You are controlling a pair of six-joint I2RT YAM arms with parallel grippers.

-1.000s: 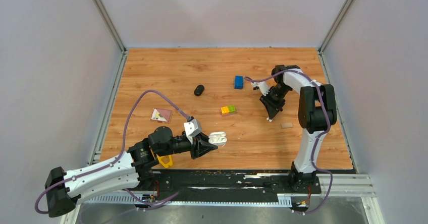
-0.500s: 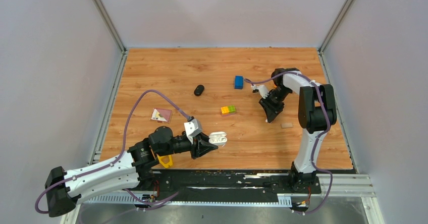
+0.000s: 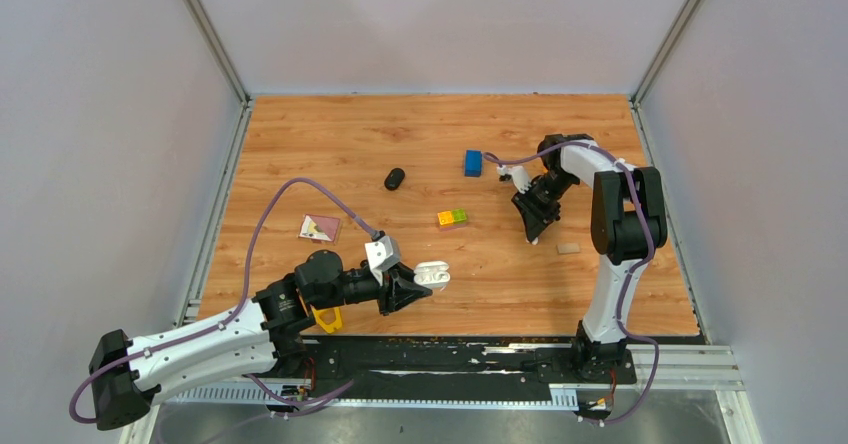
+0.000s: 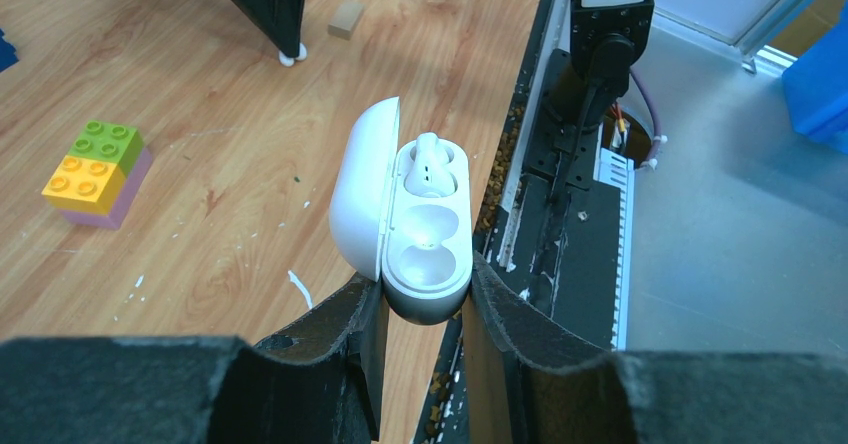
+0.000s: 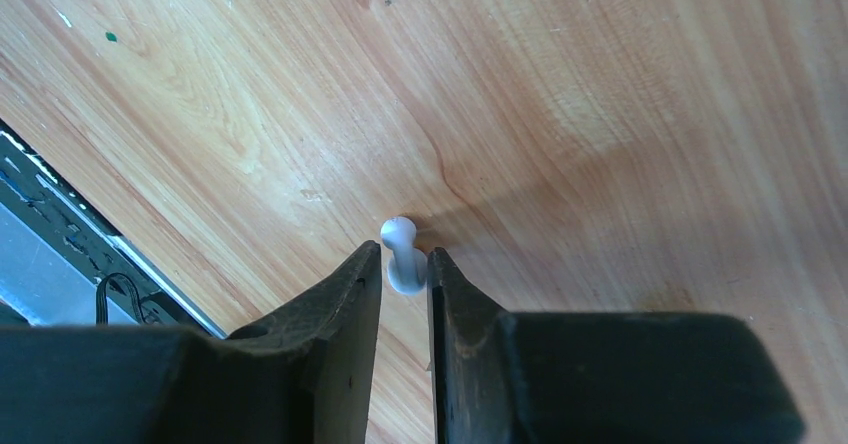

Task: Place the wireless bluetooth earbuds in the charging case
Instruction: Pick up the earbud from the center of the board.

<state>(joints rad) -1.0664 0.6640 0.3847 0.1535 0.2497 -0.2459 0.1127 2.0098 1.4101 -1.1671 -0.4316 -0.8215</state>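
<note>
My left gripper (image 3: 415, 289) is shut on the base of the white charging case (image 4: 425, 294) and holds it at the table's near edge. The lid (image 4: 358, 184) is open. One white earbud (image 4: 428, 164) sits in the far slot and the near slot (image 4: 432, 256) is empty. My right gripper (image 3: 531, 232) points down at the table right of centre. Its narrow fingertips (image 5: 368, 264) are closing on a second white earbud (image 5: 403, 254) that rests on the wood; it also shows in the left wrist view (image 4: 290, 58). No black earbuds show.
A black oval object (image 3: 395, 179) and a blue brick (image 3: 473, 162) lie at mid-table. A yellow-green-purple brick (image 3: 452, 218) lies between the arms. A small tan block (image 3: 567, 248) sits right of the right gripper. A pink card (image 3: 319, 227) lies on the left.
The right gripper has shifted slightly left and toward the near edge, ending down at the table. The left arm and the case have not moved.
</note>
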